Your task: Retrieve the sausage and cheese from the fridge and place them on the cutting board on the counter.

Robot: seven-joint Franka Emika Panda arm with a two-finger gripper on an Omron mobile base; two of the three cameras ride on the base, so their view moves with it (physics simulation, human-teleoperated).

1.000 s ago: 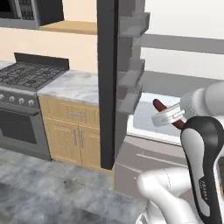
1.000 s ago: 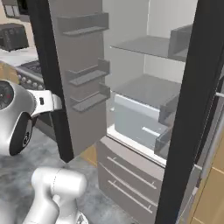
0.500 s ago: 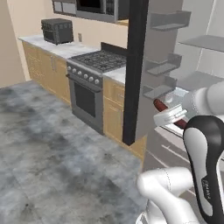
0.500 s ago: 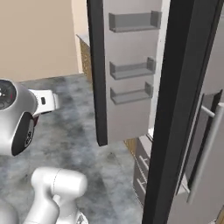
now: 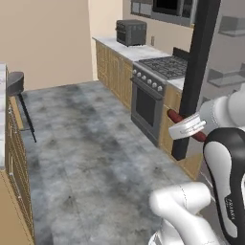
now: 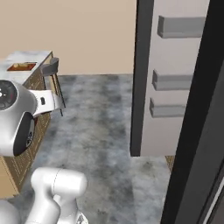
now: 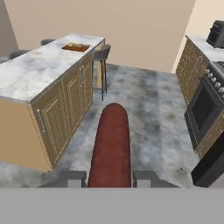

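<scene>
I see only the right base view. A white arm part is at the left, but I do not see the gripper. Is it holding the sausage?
Observer: Yes. In the hand view the sausage sits between the two fingertips of the gripper.
Operator: Is the cutting board in sight for you?
Observer: In the hand view the cutting board lies at the far end of the counter, with pale pieces on it.
Operator: What stands beside that counter?
Observer: A stool stands against the counter's far end, near the board.
</scene>
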